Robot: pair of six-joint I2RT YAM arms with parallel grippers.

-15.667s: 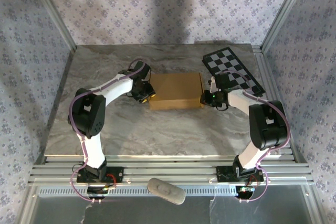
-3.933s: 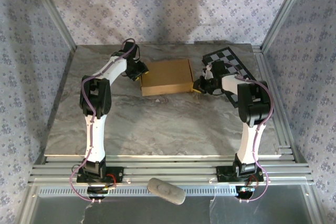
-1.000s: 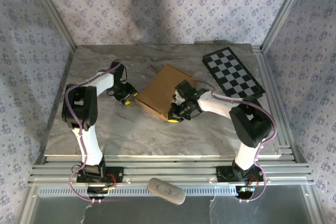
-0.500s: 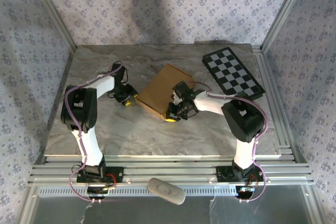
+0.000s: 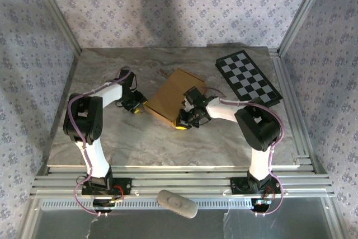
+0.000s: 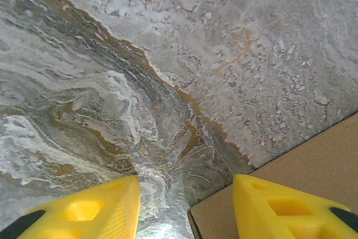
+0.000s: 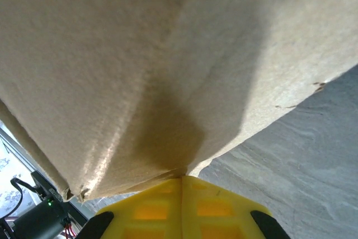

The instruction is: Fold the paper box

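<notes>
Two arms, one nearly finished box

Plain tan-brown cardboard mailer box (image 5: 173,96) sits mid-tabletop (image 5: 112,138), turned at an angle. It looks like a shallow closed rectangle, so I'd guess most folds are done and what's left is tucking or pressing down the near edge. Left gripper (image 5: 136,106) hangs at the box's left corner, yellow fingers spread, nothing pinched. Right gripper (image 5: 182,122) is clenched tight and empty, tip nudged against a crease in the matte, fibrous cardboard. Tabletop is grey marble-look with brownish veins, and a flat black-and-white checkerboard panel (image 5: 249,79) lies well apart at far right.
</notes>
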